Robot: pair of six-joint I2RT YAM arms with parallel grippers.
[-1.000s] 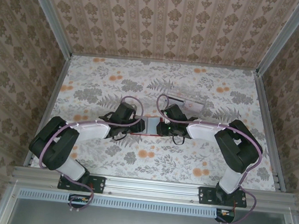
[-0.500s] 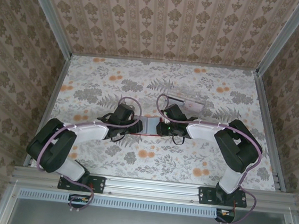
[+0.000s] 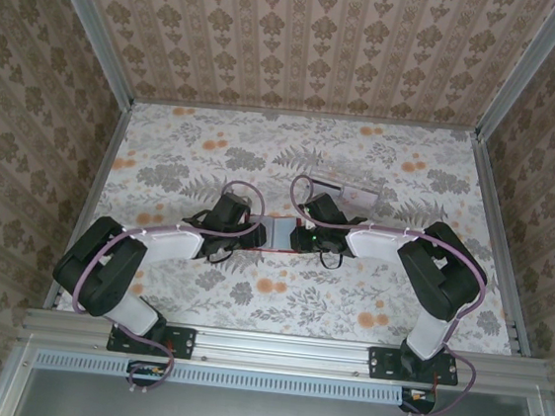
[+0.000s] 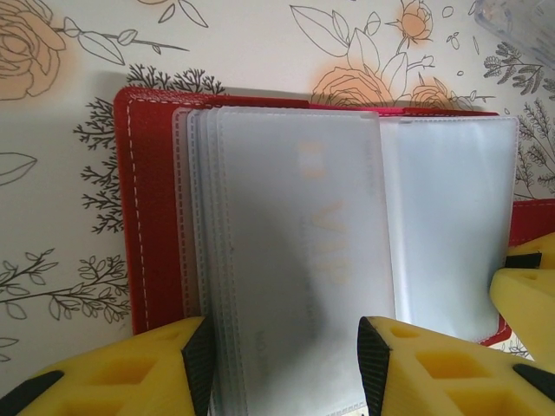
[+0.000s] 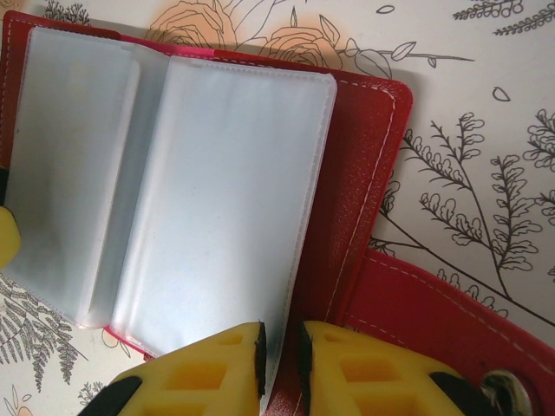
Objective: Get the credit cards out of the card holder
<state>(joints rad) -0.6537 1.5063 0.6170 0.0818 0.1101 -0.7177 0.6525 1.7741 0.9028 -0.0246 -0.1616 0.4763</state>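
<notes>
The red card holder [image 3: 280, 234] lies open on the floral table between my two grippers. In the left wrist view its red cover [image 4: 152, 217] carries a stack of cloudy sleeves, and a pale credit card [image 4: 312, 260] lettered VIP shows through the top sleeve. My left gripper [image 4: 286, 368] is open, its fingers [image 4: 130, 373] standing over both sides of that sleeve. In the right wrist view my right gripper [image 5: 280, 355] is partly open at the edge of a translucent sleeve [image 5: 217, 199] of the card holder [image 5: 364, 173]. The red closing tab [image 5: 434, 303] lies to the lower right.
A clear oblong plastic piece [image 3: 351, 189] lies on the table just behind the right gripper [image 3: 301, 237]. A yellow finger of the right gripper [image 4: 529, 303] reaches into the left wrist view at its right edge. Patterned walls enclose the table.
The left arm swayed slightly to the left and came back. The holder and both grippers stand as before.
</notes>
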